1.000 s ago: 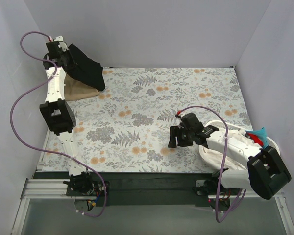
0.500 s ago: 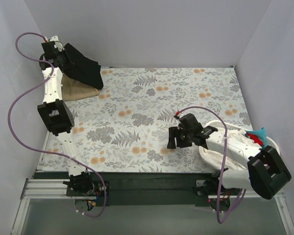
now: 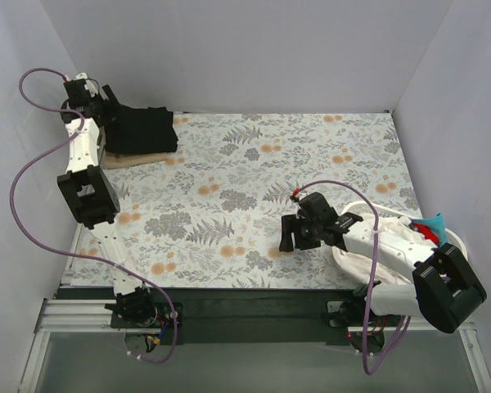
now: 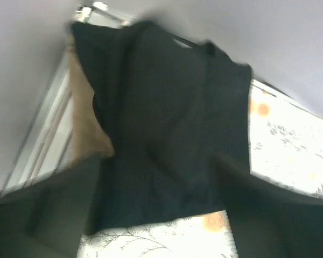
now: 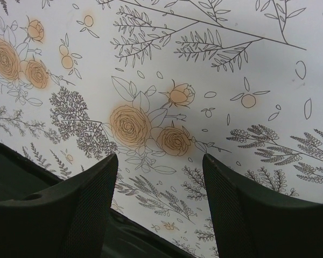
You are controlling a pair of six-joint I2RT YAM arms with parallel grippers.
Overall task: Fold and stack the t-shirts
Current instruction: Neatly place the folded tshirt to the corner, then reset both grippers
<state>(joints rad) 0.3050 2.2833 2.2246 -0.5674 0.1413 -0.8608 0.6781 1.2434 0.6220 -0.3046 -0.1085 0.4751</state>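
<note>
From above, the black shirt (image 3: pixel 143 131) lies folded on the tan shirt (image 3: pixel 128 160) at the ten o'clock corner of the floral cloth (image 3: pixel 311 155). The wrist views show the finger gaps: the left gripper (image 3: pixel 110 102), at the pile's nine o'clock, and the right gripper (image 3: pixel 295 236) both stand wide, holding nothing.

You've got two arms, the left arm (image 3: pixel 88 195) and the right arm (image 3: pixel 446 288), built of white links with boxy black joint housings. A purple cable (image 3: pixel 20 176) loops along each. Your left claw (image 3: pixel 106 100) and right claw (image 3: pixel 291 232) are matte black, and the right one's fingers (image 5: pixel 91 209) have a fine mesh texture.
</note>
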